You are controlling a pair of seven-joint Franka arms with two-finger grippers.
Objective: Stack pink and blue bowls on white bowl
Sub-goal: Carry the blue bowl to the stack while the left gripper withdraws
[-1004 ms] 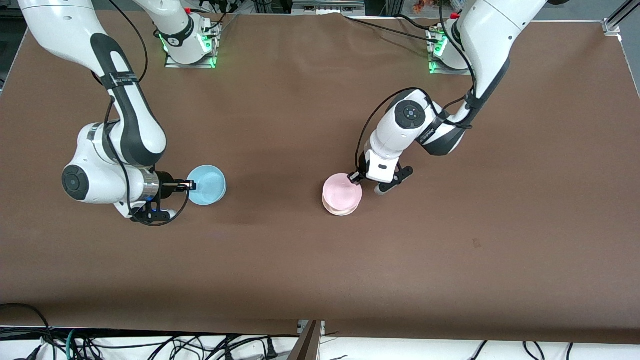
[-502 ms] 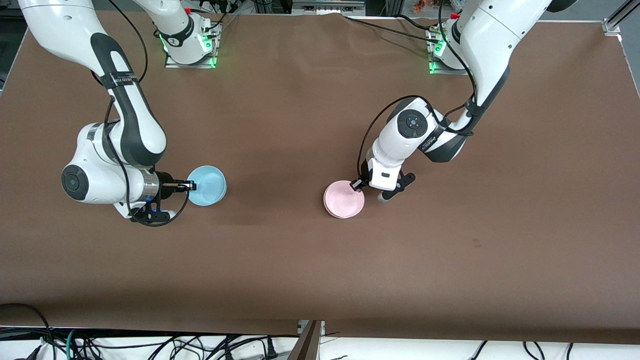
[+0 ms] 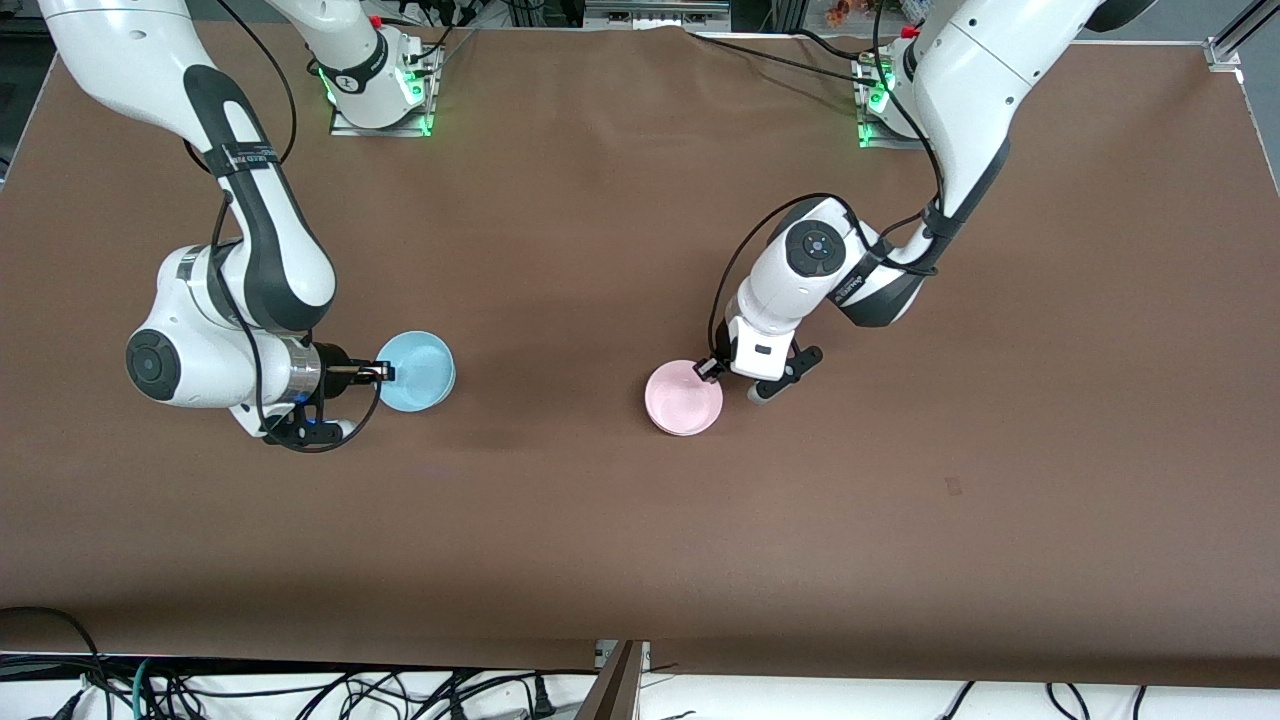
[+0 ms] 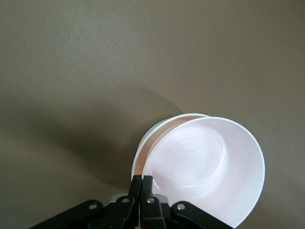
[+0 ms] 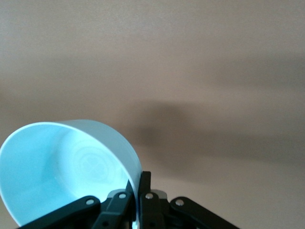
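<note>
The pale pink bowl (image 3: 683, 398) sits nested in the white bowl near the middle of the table. In the front view the white bowl is almost hidden under it. In the left wrist view the white bowl's (image 4: 155, 136) rim shows round the pink bowl (image 4: 205, 162). My left gripper (image 3: 712, 368) is shut on the pink bowl's rim, as the left wrist view (image 4: 141, 183) also shows. The sky blue bowl (image 3: 418, 370) is toward the right arm's end of the table. My right gripper (image 3: 385, 373) is shut on its rim. In the right wrist view the gripper (image 5: 138, 183) holds the blue bowl (image 5: 62, 162) tilted.
The brown table (image 3: 560, 520) carries only the bowls. The arm bases (image 3: 380, 90) stand at the edge farthest from the front camera. Cables hang past the table edge nearest that camera.
My left gripper has lowered the pink bowl down into the white bowl, which now barely shows under it. The right arm and the blue bowl have hardly moved.
</note>
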